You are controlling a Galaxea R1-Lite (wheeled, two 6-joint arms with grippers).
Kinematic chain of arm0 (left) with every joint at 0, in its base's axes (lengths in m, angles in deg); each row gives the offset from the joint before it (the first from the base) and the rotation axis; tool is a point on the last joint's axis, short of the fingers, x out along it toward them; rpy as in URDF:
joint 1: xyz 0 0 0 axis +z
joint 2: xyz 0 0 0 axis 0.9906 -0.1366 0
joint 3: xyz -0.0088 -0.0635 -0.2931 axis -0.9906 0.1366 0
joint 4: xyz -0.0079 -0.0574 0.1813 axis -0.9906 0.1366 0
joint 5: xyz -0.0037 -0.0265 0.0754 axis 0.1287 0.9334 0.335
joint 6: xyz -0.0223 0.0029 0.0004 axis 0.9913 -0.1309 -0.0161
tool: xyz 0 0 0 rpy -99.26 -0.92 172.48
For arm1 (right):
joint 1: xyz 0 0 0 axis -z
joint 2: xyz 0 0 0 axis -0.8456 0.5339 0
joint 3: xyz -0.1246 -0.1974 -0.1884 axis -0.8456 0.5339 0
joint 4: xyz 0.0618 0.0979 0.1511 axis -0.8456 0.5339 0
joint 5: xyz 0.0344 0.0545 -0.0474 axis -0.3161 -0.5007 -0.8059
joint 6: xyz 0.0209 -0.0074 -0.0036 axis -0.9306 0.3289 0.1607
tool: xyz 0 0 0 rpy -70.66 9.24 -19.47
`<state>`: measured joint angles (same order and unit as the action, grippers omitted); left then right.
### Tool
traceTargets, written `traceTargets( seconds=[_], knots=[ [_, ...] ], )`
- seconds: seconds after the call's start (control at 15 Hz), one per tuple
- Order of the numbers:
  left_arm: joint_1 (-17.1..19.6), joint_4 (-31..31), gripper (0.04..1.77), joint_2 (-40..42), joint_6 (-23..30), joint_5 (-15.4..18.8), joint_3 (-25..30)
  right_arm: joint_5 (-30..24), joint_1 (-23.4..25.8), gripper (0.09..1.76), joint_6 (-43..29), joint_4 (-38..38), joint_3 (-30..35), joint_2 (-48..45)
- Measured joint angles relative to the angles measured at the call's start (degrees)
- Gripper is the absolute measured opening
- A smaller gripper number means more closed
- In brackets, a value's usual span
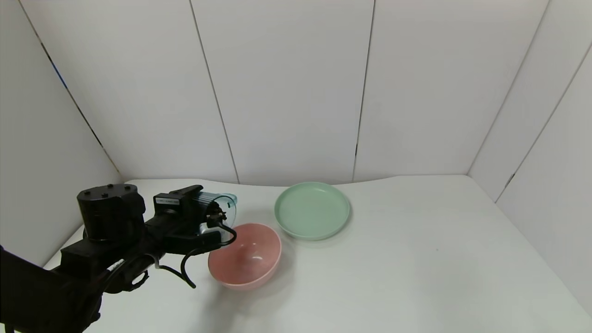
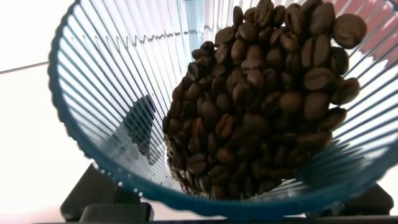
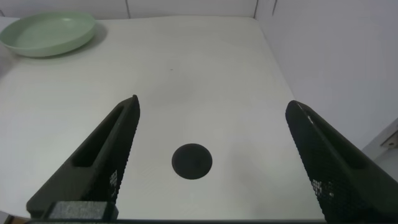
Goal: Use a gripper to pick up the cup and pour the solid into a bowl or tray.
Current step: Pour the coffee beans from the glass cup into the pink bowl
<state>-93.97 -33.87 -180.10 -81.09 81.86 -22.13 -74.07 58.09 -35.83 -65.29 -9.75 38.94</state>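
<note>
My left gripper (image 1: 210, 216) is shut on the cup (image 1: 223, 206), a ribbed blue-grey transparent tumbler. It holds the cup tipped on its side, mouth toward the pink bowl (image 1: 261, 273), just above the bowl's left rim. In the left wrist view the cup (image 2: 106, 93) fills the picture, and the solid (image 2: 261, 106), dark brown beans, is heaped against its lower wall near the rim. In the head view the bowl's inside looks bare. My right gripper (image 3: 212, 112) is open over bare table and does not show in the head view.
A shallow pale green plate (image 1: 312, 210) lies just behind and right of the bowl, also seen as the plate (image 3: 46, 32) in the right wrist view. A dark round spot (image 3: 191, 161) marks the table under the right gripper. White walls close the table in.
</note>
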Motion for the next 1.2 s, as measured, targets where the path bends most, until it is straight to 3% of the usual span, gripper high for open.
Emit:
traceTargets(
  seconds=[0.33, 1.2],
  knots=[
    [-2.8, 0.0, 1.31, 0.2, -1.4, -4.4, 0.6, 0.0, 0.0, 1.71, 0.0, 0.0, 0.0, 0.0],
    [-6.1, 0.0, 1.31, -0.2, -6.4, -10.3, 1.1, 0.0, 0.0, 1.71, 0.0, 0.0, 0.0, 0.0]
  ],
)
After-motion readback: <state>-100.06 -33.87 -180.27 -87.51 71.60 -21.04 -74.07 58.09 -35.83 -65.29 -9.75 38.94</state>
